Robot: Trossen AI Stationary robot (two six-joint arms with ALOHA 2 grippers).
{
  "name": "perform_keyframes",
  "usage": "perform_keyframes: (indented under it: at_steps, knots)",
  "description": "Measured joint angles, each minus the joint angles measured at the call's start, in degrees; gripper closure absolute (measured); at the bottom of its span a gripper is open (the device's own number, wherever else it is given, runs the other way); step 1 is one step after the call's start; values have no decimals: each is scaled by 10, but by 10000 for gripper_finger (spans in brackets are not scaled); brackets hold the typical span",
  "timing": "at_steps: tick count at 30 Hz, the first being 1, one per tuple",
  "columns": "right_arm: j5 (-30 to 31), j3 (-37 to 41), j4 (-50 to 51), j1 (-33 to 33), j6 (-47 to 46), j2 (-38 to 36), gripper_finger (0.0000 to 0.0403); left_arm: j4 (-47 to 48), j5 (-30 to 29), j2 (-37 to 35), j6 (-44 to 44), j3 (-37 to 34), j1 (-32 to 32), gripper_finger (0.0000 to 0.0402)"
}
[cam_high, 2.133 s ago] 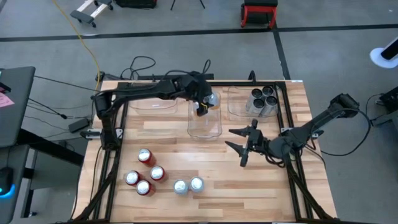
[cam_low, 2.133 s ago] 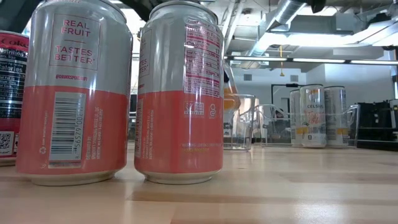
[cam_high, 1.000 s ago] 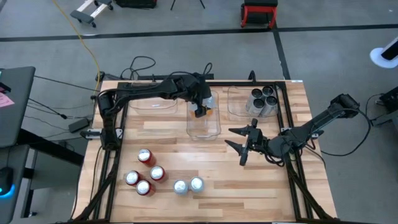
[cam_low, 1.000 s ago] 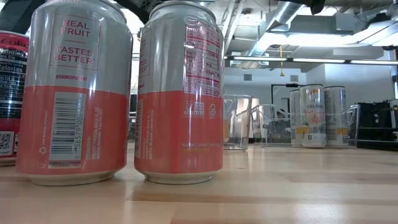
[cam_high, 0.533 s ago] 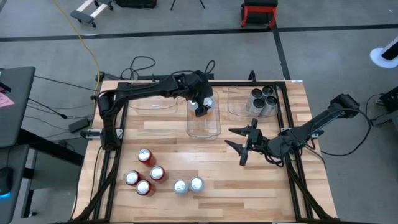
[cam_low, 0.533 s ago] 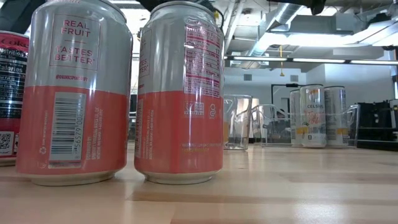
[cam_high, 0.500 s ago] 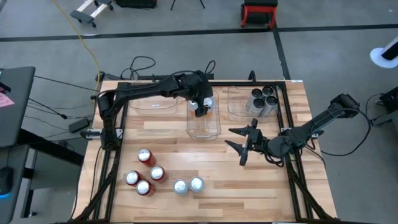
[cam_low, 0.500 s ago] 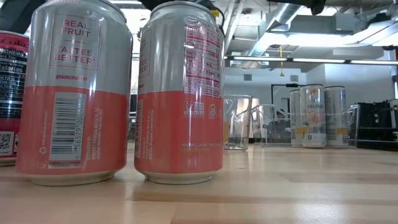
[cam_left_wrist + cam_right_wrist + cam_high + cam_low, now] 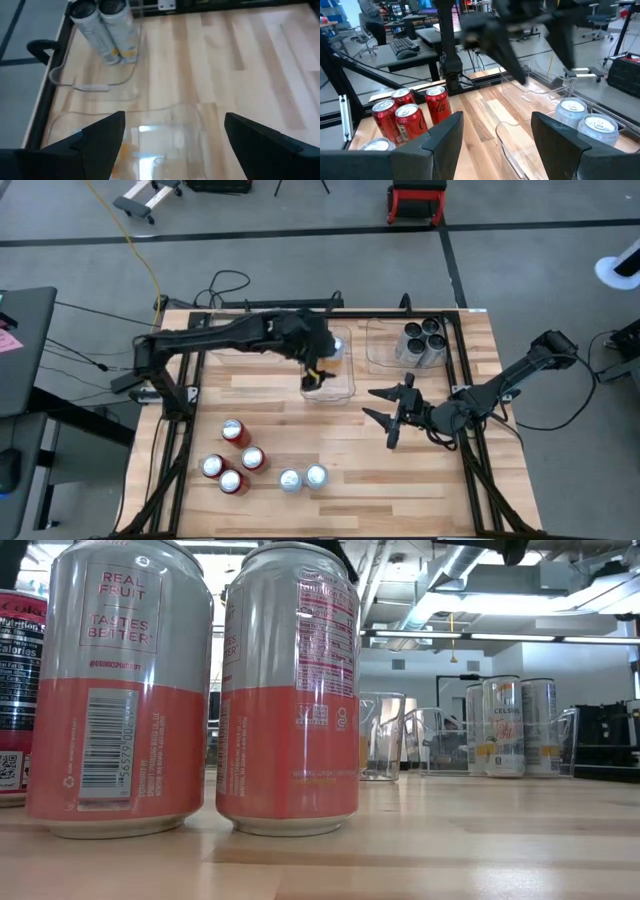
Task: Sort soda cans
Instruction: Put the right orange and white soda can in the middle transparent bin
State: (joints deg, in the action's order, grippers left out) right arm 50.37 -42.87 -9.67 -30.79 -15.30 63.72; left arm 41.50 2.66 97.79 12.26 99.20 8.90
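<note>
one can (image 9: 195, 690) at frame left reads "real fruit tastes better"; left gripper (image 9: 318, 370) and right gripper (image 9: 385, 413) both spread, empty.

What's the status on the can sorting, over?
Left gripper open, empty, over middle bin. Right gripper open, idle at right. Six cans unsorted near front edge; four in right bin. Nothing blocking.

Bright even overhead light; left wrist view blurred.

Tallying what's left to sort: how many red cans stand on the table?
4 red cans, clustered front left: rear, middle, left, front. None looks hidden.
</note>
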Motion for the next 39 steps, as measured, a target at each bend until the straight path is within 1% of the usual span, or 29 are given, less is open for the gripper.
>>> perform_keyframes:
  at_steps: [7, 10, 13, 16, 20, 23, 28, 30, 32, 35, 39]
  knots:
    - [-18, 0, 1, 0, 8, 0, 148, 18, -35, -45, -30, -1, -74, 66]
    - [-31, 0, 3, 0, 8, 0, 148, 24, -90, -66, -34, -1, -106, 66]
    - [-44, 0, 3, 0, 7, 0, 148, 51, -145, -90, -56, -1, -130, 66]
    - [-69, 0, 3, -1, 7, 0, 148, 80, -168, -114, -91, -7, -148, 66]
    - [-75, 0, 3, -3, 7, 0, 148, 62, -175, -160, -127, -79, -169, 66]
    - [-75, 0, 3, -3, -2, 0, 148, 28, -200, -201, -154, -161, -184, 66]
    - [-76, 0, 3, -1, -18, 0, 148, -76, -221, -280, -197, -312, -210, 66]
    - [-76, 0, 3, 2, -19, 0, 148, -91, -236, -311, -225, -362, -217, 66]
    - [-76, 0, 3, 4, -27, 0, 148, -78, -254, -342, -275, -399, -221, 66]
    - [-75, 0, 3, 9, -41, 0, 148, -5, -251, -380, -361, -431, -220, 66]
    - [-75, 0, 3, 10, -45, 0, 148, 106, -200, -414, -445, -435, -220, 66]
